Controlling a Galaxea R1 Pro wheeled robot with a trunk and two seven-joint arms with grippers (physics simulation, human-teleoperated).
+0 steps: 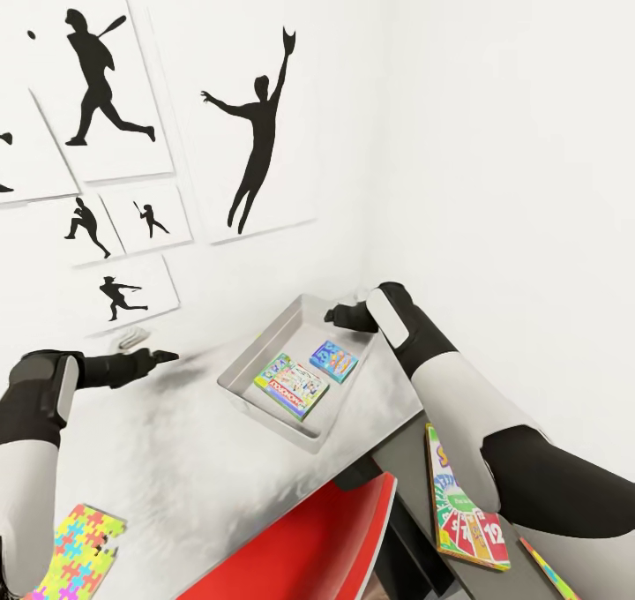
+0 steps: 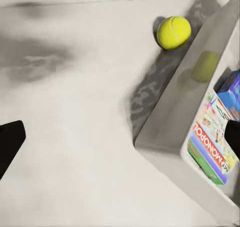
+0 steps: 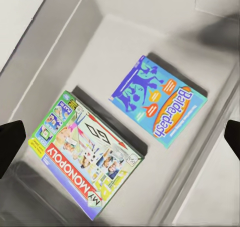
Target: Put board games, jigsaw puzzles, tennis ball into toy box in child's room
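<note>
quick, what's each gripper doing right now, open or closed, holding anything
Left gripper: open, empty, over the table.
Right gripper: open, empty, above the toy box.

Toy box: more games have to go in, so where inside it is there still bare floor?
The toy box holds two games side by side: My Monopoly and Balderdash. The widest bare floor runs behind both, toward the corner wall. A narrow strip separates the two boxes. Outside, the tennis ball sits against the box's wall; the tabletop beside it is open.
</note>
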